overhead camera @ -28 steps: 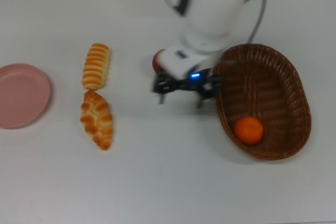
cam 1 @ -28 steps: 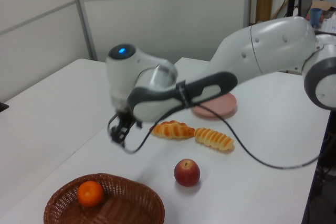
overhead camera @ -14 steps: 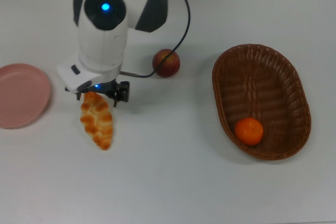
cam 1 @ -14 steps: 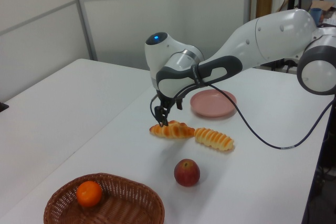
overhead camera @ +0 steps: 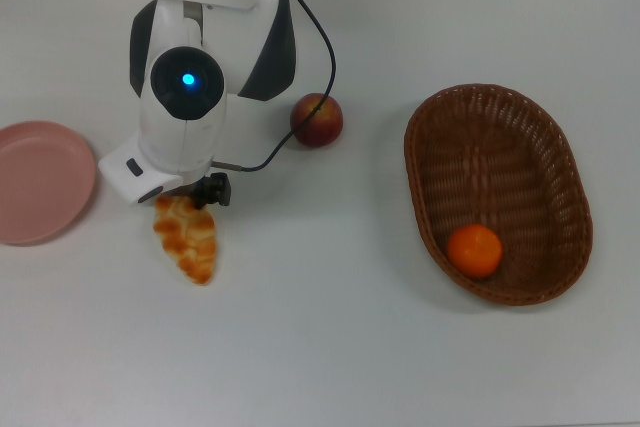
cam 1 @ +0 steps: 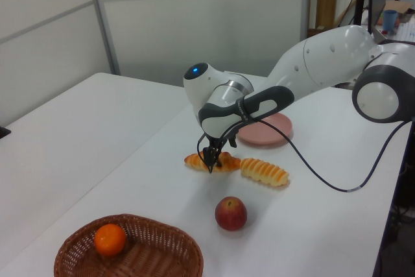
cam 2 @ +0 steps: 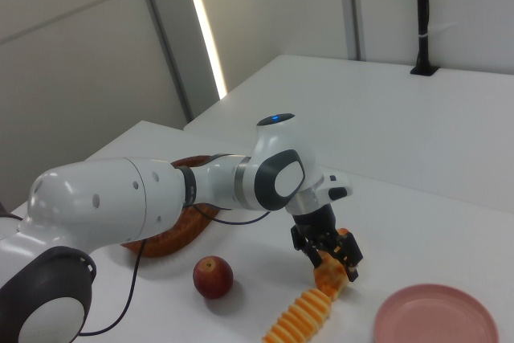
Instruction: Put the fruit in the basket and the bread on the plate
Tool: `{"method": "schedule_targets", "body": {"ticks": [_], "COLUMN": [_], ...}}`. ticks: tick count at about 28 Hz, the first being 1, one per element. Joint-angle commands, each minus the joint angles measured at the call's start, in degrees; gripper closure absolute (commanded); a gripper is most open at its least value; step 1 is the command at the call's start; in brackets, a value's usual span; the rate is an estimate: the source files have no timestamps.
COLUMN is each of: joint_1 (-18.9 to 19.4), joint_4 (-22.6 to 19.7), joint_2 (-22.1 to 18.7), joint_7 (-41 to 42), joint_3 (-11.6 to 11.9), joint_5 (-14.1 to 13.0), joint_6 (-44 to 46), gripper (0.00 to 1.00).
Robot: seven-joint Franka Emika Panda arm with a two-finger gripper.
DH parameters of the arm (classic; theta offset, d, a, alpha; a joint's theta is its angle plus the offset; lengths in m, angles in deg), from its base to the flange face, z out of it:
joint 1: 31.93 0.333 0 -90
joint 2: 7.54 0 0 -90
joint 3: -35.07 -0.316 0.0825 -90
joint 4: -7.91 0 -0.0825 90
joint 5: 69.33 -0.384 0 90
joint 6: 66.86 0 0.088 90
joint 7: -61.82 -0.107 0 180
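Straddling braided roll (overhead camera: 186, 237), tool (cam 1: 212, 161), lengthwise near-vertical top view

The white arm reaches out low over the table, its wrist is bent down, and the gripper (cam 1: 212, 160) (cam 2: 332, 256) points straight down with the two black fingers spread apart, their tips close to the table surface.

Mandarin (overhead camera: 473, 250) in basket (overhead camera: 540, 147), top view's right; apple (overhead camera: 317, 119) mid-table; plate (overhead camera: 40, 182) far left.
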Motion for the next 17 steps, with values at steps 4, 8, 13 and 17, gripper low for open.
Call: {"method": "schedule_targets", "body": {"ticks": [4, 8, 13, 17], "joint_1": [0.4, 0.4, 0.5, 0.4], "joint_4": [-0.2, -0.1, 0.0, 0.0], "joint_2": [0.2, 0.1, 0.1, 0.1], "joint_7": [1.0, 1.0, 1.1, 1.3], "joint_3": [0.7, 0.7, 0.7, 0.7], "joint_5": [0.6, 0.4, 0.4, 0.4], "joint_6": [0.0, 0.0, 0.0, 0.0], "gripper": [1.0, 1.0, 1.0, 1.0]}}
